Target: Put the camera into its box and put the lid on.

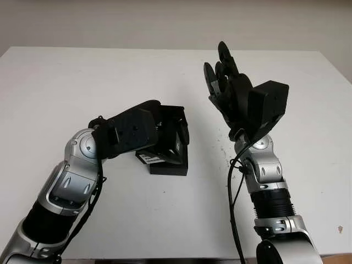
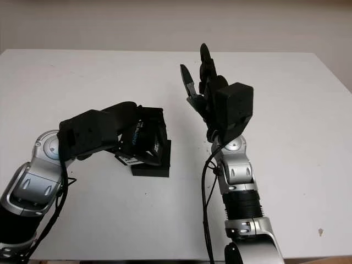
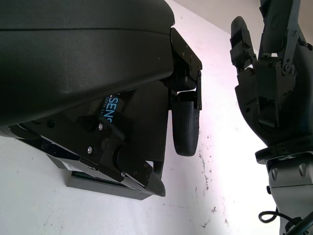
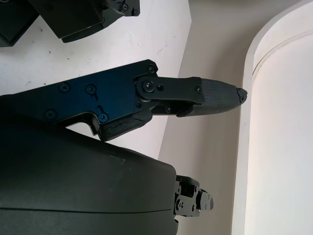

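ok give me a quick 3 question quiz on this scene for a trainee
1. True or false: the right hand is raised above the table and holds nothing.
2. Which hand is at the black box? A) left B) right C) both
3. Fill in: the box sits on the ____ table.

Key: 1 true. 2 A, the left hand is on the box, fingers around its upper part. 3 white.
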`<move>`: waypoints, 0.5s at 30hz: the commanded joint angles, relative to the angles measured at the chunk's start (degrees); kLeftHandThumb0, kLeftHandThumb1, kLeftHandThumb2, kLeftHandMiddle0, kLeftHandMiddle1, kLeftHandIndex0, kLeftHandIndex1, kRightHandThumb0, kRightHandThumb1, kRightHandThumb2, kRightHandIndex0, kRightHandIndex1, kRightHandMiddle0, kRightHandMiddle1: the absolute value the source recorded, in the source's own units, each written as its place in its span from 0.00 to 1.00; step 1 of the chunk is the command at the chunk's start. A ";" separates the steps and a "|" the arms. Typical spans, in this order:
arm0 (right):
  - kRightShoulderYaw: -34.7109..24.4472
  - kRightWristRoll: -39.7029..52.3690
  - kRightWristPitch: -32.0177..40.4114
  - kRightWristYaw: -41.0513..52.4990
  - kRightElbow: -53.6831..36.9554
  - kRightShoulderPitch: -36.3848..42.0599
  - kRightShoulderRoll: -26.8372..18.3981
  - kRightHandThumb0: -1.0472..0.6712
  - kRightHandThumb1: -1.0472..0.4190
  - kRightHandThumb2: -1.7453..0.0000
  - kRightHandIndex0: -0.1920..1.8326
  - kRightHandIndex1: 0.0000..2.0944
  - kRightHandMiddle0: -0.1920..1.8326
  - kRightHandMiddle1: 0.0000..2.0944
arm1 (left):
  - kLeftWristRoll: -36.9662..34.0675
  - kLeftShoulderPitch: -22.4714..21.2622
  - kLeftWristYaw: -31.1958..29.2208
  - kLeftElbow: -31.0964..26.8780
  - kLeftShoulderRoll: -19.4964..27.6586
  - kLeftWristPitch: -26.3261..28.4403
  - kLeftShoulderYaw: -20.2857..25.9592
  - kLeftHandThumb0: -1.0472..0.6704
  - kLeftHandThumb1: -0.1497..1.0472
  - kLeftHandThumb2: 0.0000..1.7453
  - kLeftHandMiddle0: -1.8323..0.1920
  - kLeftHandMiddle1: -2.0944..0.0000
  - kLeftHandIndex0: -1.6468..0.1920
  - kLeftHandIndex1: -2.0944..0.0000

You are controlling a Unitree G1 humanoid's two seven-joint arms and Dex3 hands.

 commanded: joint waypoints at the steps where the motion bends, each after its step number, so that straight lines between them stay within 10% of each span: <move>1: 0.04 -0.01 0.29 -0.08 -0.76 -0.80 0.20 0.15 0.00 0.76 0.03 0.03 0.05 0.03 | -0.25 0.30 0.17 -0.36 -0.05 -0.09 -0.48 0.59 0.90 0.03 0.70 0.26 0.70 0.20; 15: -0.07 0.01 -1.07 -0.12 -0.10 -0.52 0.42 0.15 0.00 0.76 0.03 0.03 0.05 0.03 | -0.57 1.93 0.37 -1.62 0.30 2.02 -0.61 0.58 0.90 0.03 0.70 0.24 0.69 0.20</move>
